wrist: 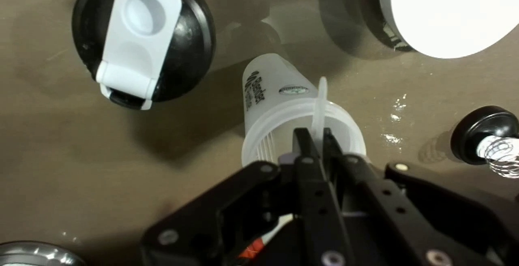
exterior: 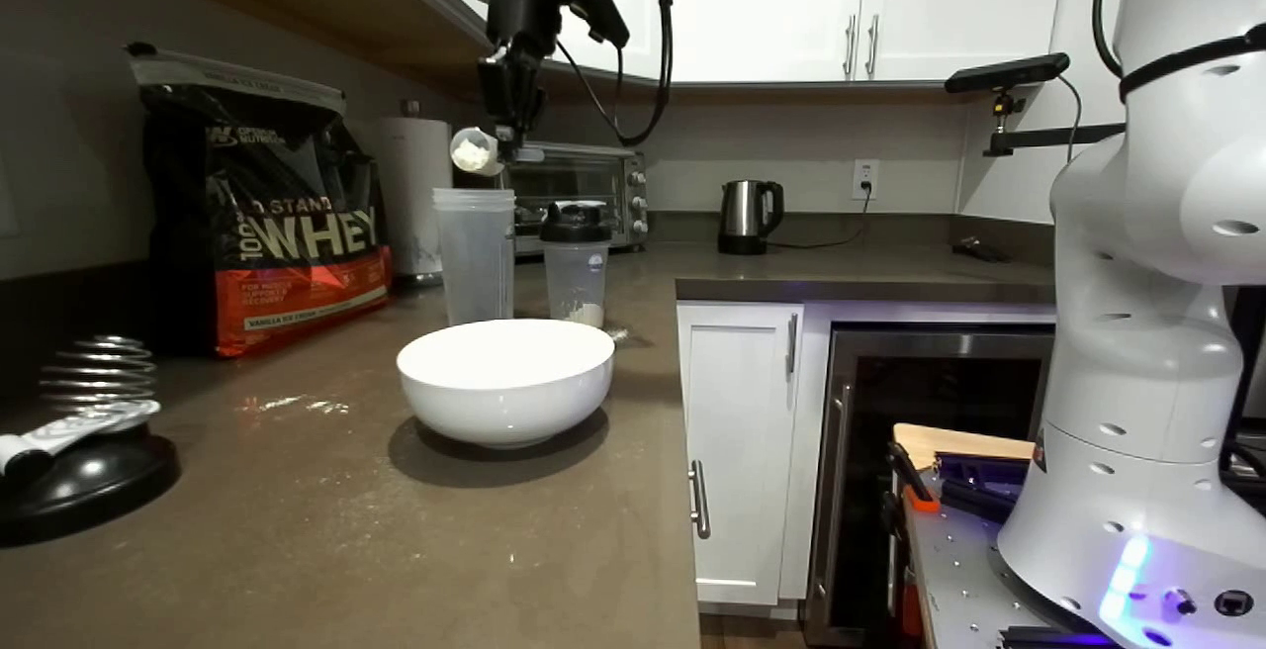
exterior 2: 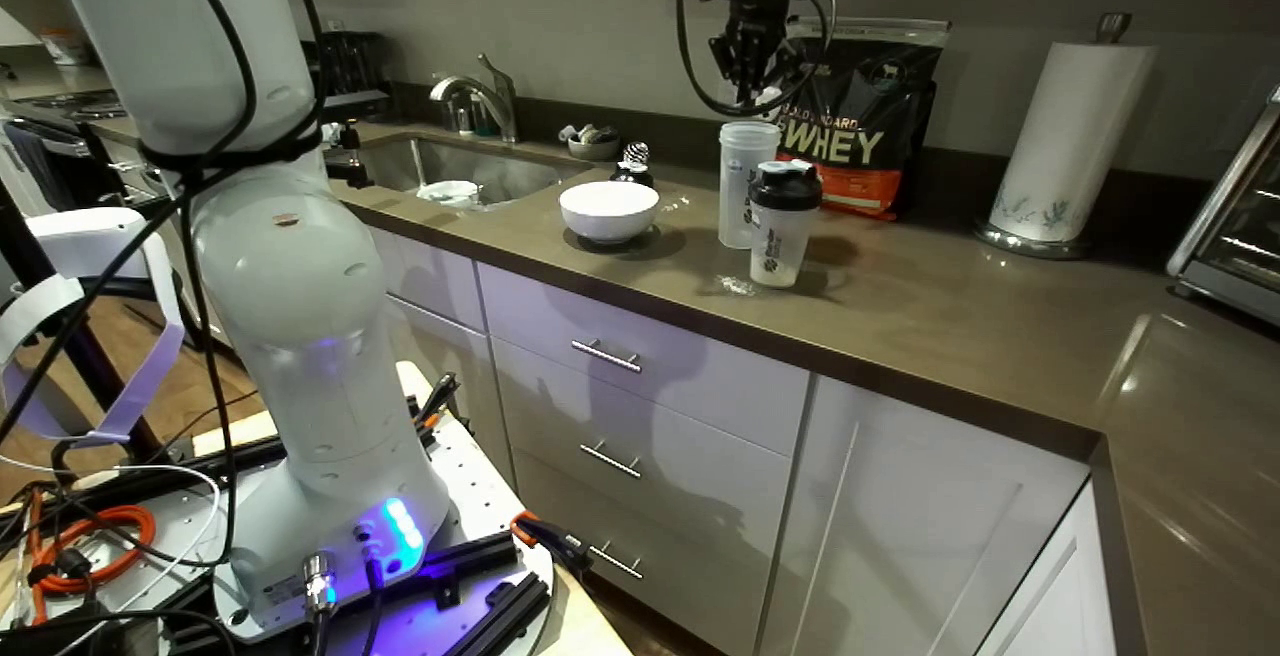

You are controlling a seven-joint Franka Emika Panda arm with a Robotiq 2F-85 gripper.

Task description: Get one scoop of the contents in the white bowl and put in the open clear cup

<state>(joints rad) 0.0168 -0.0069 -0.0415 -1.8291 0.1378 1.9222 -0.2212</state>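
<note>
Gripper (wrist: 314, 134) clamped scoop (wrist: 319, 110) by handle above open clear cup (exterior: 476, 258); powder (exterior: 472, 155) aboard. Clean pour likely needed centring over rim, slow tipping.

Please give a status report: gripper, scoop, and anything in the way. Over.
Gripper shut on the scoop. Scoop tilted, powder inside, held above the open cup. Nothing seen between scoop and cup; lidded shaker stands beside the cup.

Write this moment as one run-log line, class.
gripper: closed on scoop; scoop: tilted above open clear cup; white powder: in scoop; transfer: unfinished
</note>
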